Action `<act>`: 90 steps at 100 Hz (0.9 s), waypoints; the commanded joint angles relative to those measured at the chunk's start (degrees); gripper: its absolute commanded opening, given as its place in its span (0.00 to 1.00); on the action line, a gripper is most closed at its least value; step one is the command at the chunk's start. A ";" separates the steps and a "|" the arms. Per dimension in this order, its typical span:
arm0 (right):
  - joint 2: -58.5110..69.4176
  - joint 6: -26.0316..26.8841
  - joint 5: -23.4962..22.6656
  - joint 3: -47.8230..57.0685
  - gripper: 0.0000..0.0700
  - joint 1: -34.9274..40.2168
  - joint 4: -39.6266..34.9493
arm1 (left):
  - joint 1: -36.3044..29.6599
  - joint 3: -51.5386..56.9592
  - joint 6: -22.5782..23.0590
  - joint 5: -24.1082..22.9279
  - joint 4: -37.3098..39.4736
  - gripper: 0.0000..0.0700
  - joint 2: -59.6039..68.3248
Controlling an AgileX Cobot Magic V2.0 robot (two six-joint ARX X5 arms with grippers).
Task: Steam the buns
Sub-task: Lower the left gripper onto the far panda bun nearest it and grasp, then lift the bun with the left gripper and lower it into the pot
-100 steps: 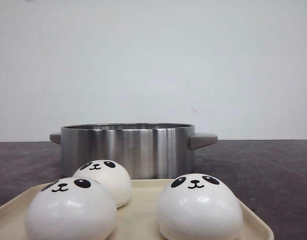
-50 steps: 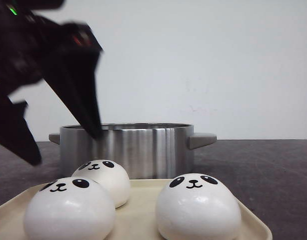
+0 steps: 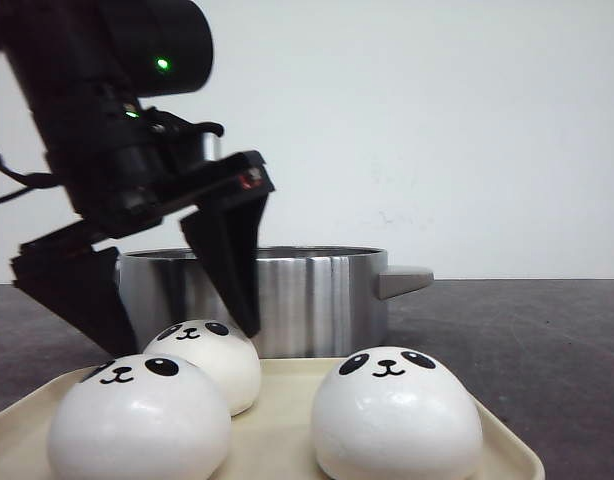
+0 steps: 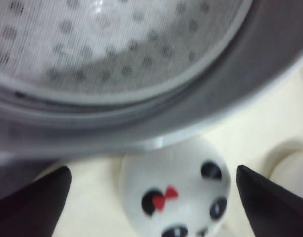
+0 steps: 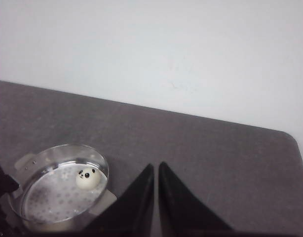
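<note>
Three of the buns sit on the cream tray [image 3: 507,445] in front of the steel pot [image 3: 287,295]: the rear bun [image 3: 209,360] lies nearest the pot's wall, the front-left bun [image 3: 137,420] just before it, and the right bun [image 3: 397,415] apart from both on the tray's other side. A fourth bun [image 5: 87,177] rests inside the pot on its perforated steamer plate [image 4: 117,44], toward one side rather than the middle, as my right wrist view shows from far off.

My left pincer [image 3: 172,325] hangs spread wide directly above the rear bun, one finger [image 3: 232,270] down on the left side of it and the other on the right side, holding nothing. From my left wrist the same bun [image 4: 176,190] sits between my two dark tips without either touching it, and the pot's rim curves close beyond it.

My right pincer [image 5: 156,197] is well away from the pot, above the dark bench [image 5: 215,163], its fingers pressed nearly together with only a thin slit between them and nothing in their grasp.
</note>
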 commanded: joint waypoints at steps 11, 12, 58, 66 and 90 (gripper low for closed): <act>0.79 1.07 0.20 1.07 0.01 0.63 -0.24 | -0.79 1.16 -2.75 -0.35 -1.40 1.00 4.24; 0.79 1.09 0.20 1.07 0.01 0.63 -0.24 | -0.79 1.16 -2.75 -0.37 -1.62 1.00 4.42; 0.85 1.66 1.18 1.07 0.01 0.63 -0.24 | -1.79 8.81 -0.70 -0.15 -5.44 0.01 3.54; 0.85 1.66 2.64 1.07 0.01 0.63 -0.28 | -2.45 13.00 -0.66 -0.09 -7.43 0.01 3.06; 0.85 1.95 3.13 1.07 0.01 0.63 -2.34 | -4.85 27.06 3.85 -2.43 -13.29 0.01 2.03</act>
